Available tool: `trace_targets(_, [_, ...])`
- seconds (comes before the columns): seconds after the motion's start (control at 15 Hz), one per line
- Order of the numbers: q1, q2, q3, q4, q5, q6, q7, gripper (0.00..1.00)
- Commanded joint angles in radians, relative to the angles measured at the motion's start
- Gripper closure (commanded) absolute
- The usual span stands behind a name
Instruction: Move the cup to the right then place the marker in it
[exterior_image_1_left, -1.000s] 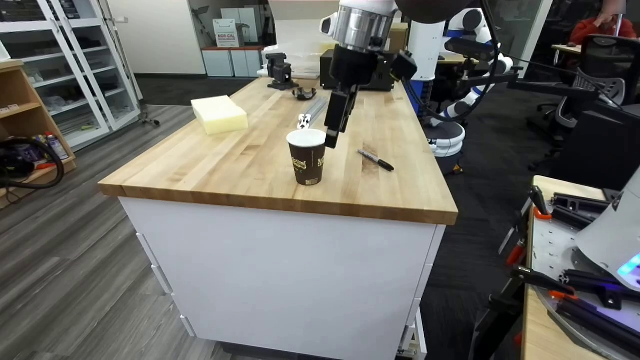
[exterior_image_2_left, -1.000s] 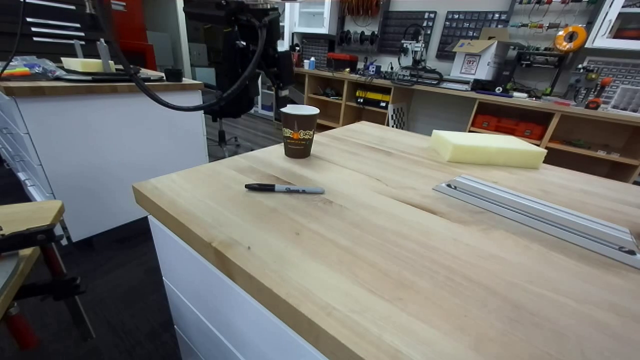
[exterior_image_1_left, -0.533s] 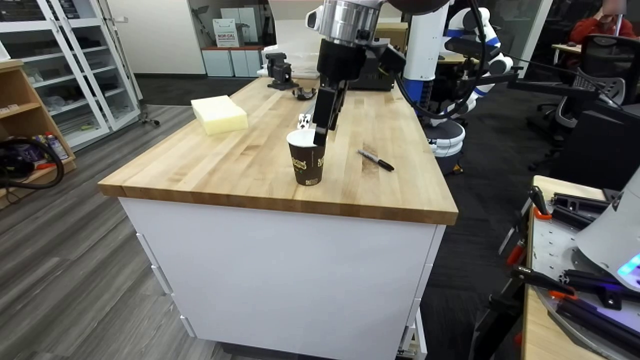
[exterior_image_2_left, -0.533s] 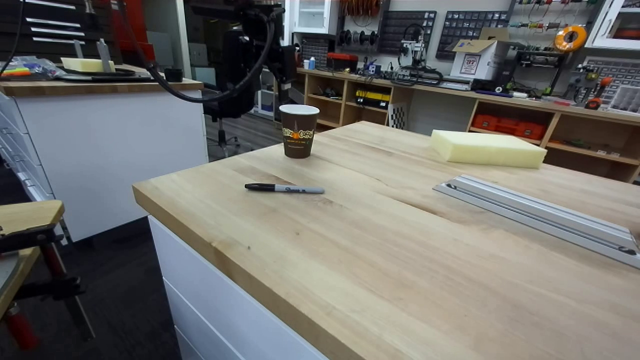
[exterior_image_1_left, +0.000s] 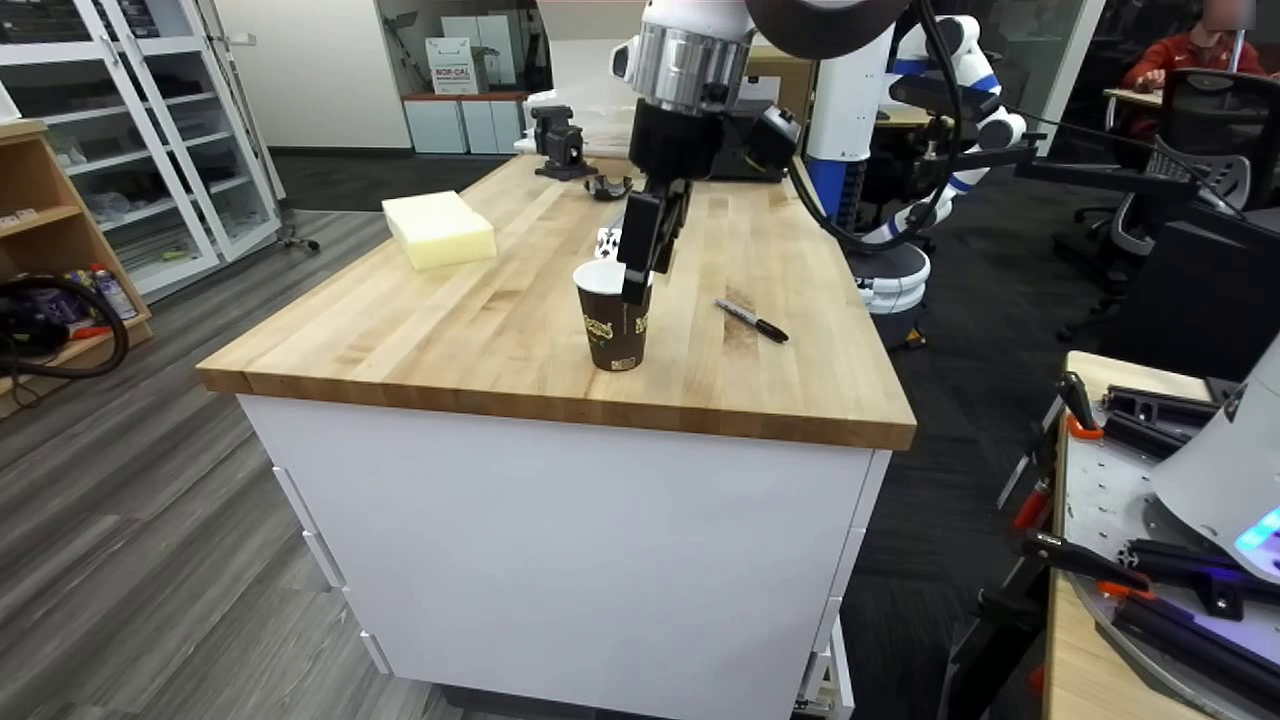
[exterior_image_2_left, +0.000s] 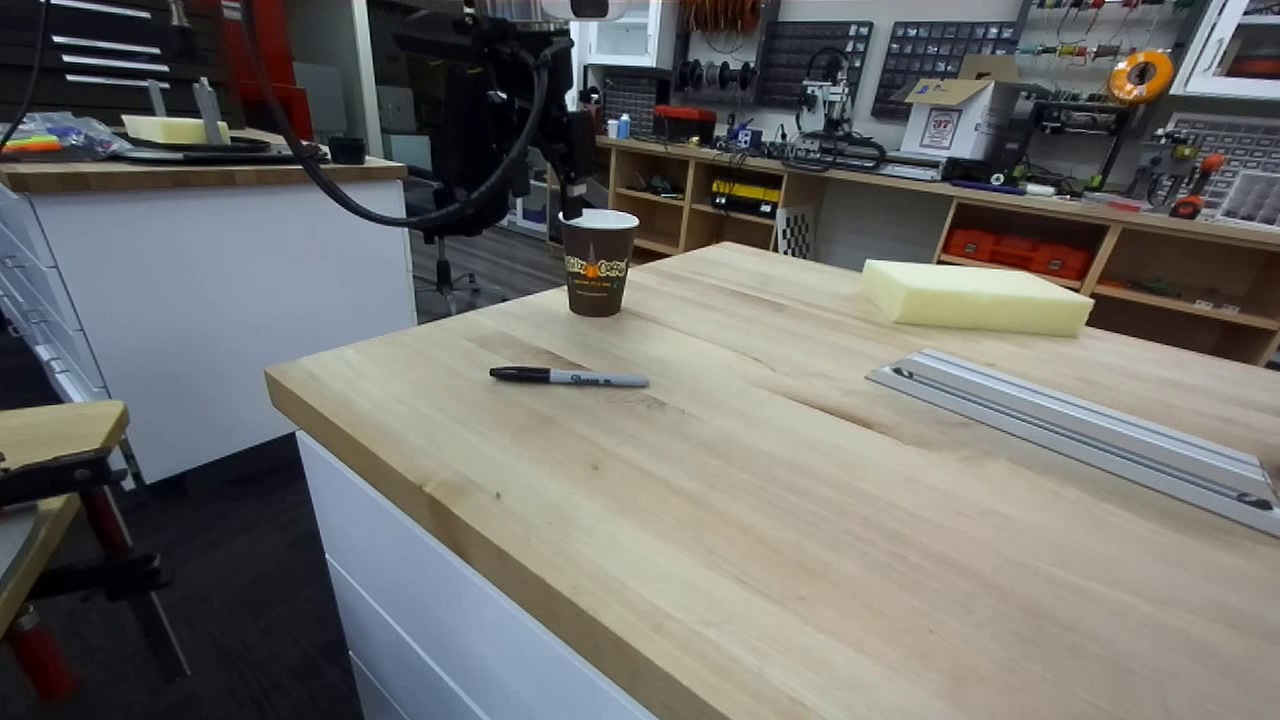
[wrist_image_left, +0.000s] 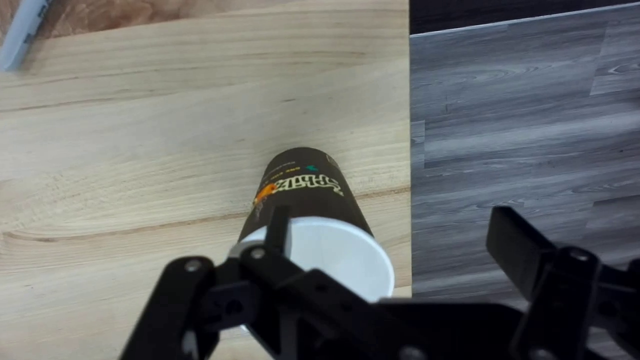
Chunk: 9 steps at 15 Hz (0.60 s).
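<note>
The dark brown paper cup with a white rim stands upright on the wooden table in both exterior views (exterior_image_1_left: 612, 340) (exterior_image_2_left: 597, 270). It also shows in the wrist view (wrist_image_left: 310, 200). The marker, grey with a black cap, lies on the table in both exterior views (exterior_image_1_left: 752, 320) (exterior_image_2_left: 570, 377); only its grey end shows in the wrist view (wrist_image_left: 22, 32). My gripper (exterior_image_1_left: 648, 278) is open at the cup's rim. In the wrist view (wrist_image_left: 392, 240) one finger overlaps the cup's mouth and the other shows over the floor beyond the table edge. Whether a finger touches the cup cannot be told.
A pale yellow foam block (exterior_image_1_left: 440, 232) and a silver aluminium profile (exterior_image_2_left: 1080, 430) lie on the table. A black vise (exterior_image_1_left: 560, 145) stands farther back. The table's edge (exterior_image_1_left: 560, 405) runs close to the cup, with floor below.
In an exterior view my gripper has moved left from the cup's right side to overlap its rim. Over the last half second it has come lower. The cup and marker have not moved.
</note>
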Motion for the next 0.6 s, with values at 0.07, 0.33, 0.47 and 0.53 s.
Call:
trace_targets(0.07, [-0.01,0.06,-0.022,0.084,-0.044,0.002,0.008,0.0])
trace_targets(0.33, [-0.036,0.067,-0.049,0.155,-0.044,-0.048,-0.026,0.0])
trace_targets(0.47, [-0.049,0.073,-0.064,0.185,-0.056,-0.063,-0.03,0.0])
trace_targets(0.53, [-0.055,0.081,-0.069,0.196,-0.055,-0.062,-0.04,0.0])
